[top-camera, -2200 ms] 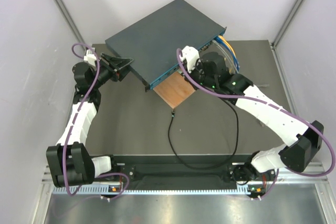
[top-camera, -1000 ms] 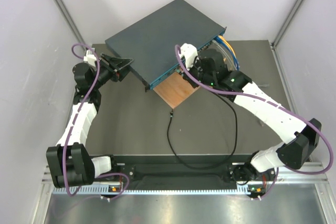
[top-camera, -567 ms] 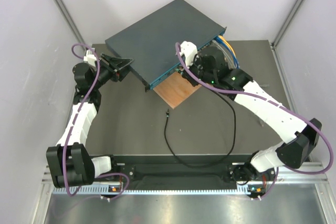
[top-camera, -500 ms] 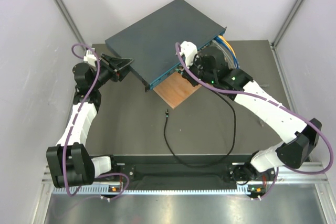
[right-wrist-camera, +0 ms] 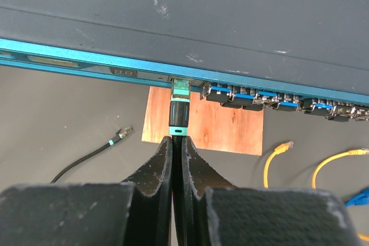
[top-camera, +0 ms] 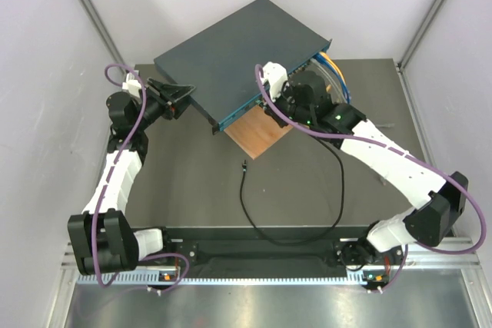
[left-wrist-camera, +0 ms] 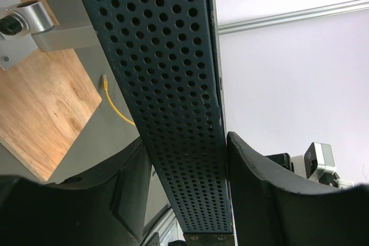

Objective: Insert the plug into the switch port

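Insertion stage: my right gripper [right-wrist-camera: 176, 141] pinches the small dark plug [right-wrist-camera: 179, 110], seemingly part-seated in the teal-faced switch port [right-wrist-camera: 180, 84]; left gripper [left-wrist-camera: 187, 142] clamps the blue-grey box [top-camera: 231, 51]; next, push straight.

We look down on a matte dark grey counter [top-camera: 192, 190] closed in on three sides by plain pale lilac-white walls [top-camera: 31, 74]. Slim grey metal struts [top-camera: 87, 1] run along the back corners. A ribbed aluminium rail [top-camera: 254, 279] edges the near side, with a brushed steel sheet [top-camera: 269, 309] beyond it. The light is soft and even.
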Tool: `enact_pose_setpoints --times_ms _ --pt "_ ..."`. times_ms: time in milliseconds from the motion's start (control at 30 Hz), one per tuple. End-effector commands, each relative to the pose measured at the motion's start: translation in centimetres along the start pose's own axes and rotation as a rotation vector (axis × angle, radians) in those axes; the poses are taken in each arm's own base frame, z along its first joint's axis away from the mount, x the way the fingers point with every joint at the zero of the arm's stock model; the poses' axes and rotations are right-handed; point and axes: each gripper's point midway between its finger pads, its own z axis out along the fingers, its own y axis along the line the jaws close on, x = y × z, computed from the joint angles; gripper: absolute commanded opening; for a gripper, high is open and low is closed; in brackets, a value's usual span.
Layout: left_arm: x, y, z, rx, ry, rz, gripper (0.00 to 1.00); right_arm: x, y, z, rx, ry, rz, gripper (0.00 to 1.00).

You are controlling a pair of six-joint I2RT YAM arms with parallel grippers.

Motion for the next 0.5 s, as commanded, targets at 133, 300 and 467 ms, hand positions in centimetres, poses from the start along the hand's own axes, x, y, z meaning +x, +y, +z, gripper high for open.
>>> enact_pose_setpoints --times_ms 133,300,467 --pt "2.1 0.8 1.3 0.018 0.052 0.118 0.00 -5.9 0.0 1.3 0.024 -0.178 0.005 0.00" --pt "3.0 1.0 1.4 0.018 0.075 0.118 0.00 -7.0 -0.7 1.7 0.062 -0.198 0.009 0.00" --pt "3.4 1.6 1.3 0.009 0.080 0.111 0.00 -9.0 -1.3 1.9 0.077 -0.232 0.014 0.00"
